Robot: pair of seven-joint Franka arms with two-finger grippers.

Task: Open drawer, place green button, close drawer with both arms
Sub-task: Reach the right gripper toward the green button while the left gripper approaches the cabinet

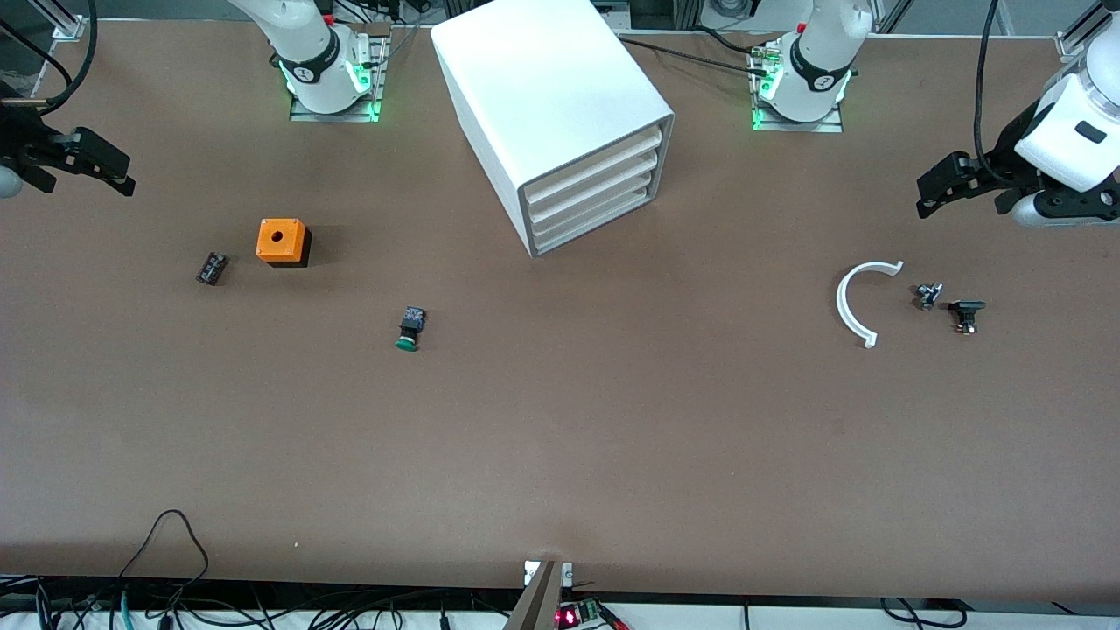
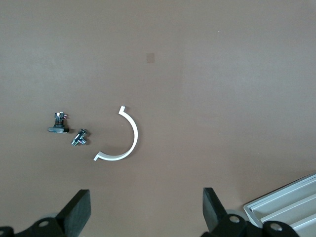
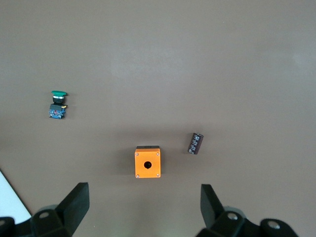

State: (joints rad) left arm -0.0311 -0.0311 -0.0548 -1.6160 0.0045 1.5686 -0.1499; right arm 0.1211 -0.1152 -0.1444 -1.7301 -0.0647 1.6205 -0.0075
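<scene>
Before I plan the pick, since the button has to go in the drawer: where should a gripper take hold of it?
Probably by the dark boxy body, from straight above. The button lies on its side on the table, green cap toward the front camera, so the body's flat side faces are exposed, while the round cap would likely slip. The open right gripper is the closer one.

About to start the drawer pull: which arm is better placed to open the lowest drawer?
Probably left. The open left gripper hangs toward the end that the closed drawer front faces, and its wrist view shows the fronts. The open right gripper waits nearer the button, beside the cabinet's blank wall.
</scene>
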